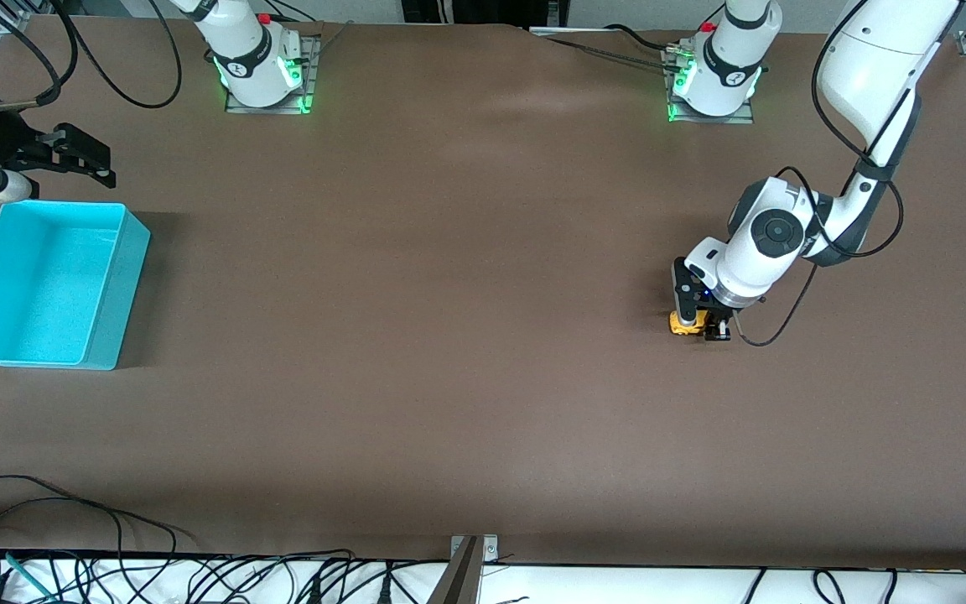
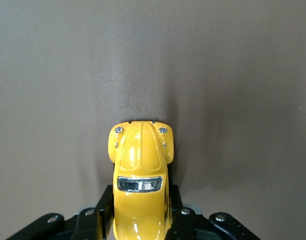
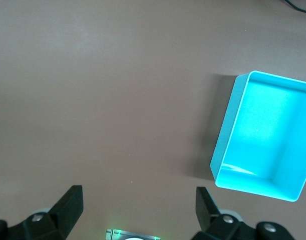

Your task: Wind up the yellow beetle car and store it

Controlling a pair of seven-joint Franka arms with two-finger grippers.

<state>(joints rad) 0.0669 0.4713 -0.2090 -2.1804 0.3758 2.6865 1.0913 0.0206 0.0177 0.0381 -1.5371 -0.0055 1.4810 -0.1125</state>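
Observation:
The yellow beetle car stands on the brown table toward the left arm's end. My left gripper is down at the table and shut on it. In the left wrist view the car points away from the camera, with a black finger pressed against each side of its body; my left gripper holds it at the rear half. My right gripper is open and empty, up in the air beside the turquoise bin. The right wrist view shows my right gripper with its fingers spread wide, and the empty bin off to one side.
The bin stands at the right arm's end of the table. Both arm bases sit at the table edge farthest from the front camera. Loose cables lie along the nearest edge.

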